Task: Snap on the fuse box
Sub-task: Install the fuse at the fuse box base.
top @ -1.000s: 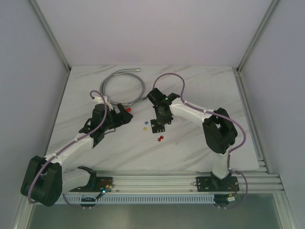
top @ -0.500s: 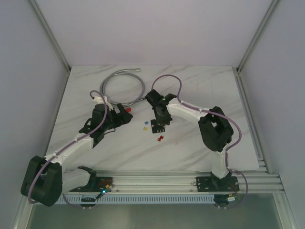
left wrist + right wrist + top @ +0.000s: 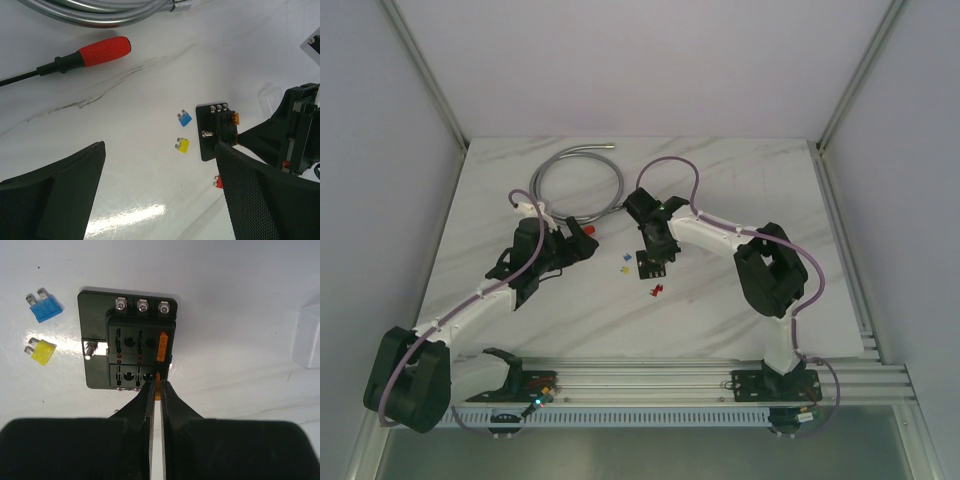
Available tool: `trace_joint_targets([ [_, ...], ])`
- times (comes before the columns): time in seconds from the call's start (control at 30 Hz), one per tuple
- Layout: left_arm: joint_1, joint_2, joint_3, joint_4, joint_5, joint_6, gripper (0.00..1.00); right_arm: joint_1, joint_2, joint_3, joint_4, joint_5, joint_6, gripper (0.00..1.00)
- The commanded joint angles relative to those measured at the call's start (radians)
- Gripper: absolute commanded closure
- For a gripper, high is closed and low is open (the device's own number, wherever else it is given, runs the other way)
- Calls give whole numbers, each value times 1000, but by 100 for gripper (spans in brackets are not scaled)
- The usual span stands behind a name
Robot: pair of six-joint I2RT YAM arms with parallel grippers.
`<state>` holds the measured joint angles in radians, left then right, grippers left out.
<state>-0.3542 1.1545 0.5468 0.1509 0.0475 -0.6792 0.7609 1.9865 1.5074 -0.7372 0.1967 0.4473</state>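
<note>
Mid-table, the black fuse box (image 3: 127,347) lies flat. The right gripper (image 3: 157,388), jaws pinching an orange fuse (image 3: 158,380), sits at its near edge. The left gripper (image 3: 160,150) gapes empty to the left, so the unheld box could skid and the fuse jam crooked.

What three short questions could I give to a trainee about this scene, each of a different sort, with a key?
1. True or false: the left gripper stands open.
2. What colour is the seated fuse in the fuse box? A blue, B orange, C yellow.
3. What does the right gripper pinch?
Key: 1 true. 2 B. 3 A second orange fuse, at the near row of slots.
</note>
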Motion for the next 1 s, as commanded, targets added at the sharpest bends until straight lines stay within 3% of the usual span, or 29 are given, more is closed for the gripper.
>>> trace_joint_targets([
  [0.0,4,-9,24,-19,-8,8,0,6,38,27,-21,24,-9,92],
  [0.23,4,-9,24,-20,-6,7,0,7,16,22,-3,29,-3,77],
  [0.4,4,-9,23,-19,-4,6,0,9,-14,11,19,29,3,75],
  [0.77,4,-14,25,-24,1,3,0,14,-55,-47,35,32,25,78],
  [0.97,4,-15,28,-24,6,0,0,15,-64,-77,46,32,29,85],
])
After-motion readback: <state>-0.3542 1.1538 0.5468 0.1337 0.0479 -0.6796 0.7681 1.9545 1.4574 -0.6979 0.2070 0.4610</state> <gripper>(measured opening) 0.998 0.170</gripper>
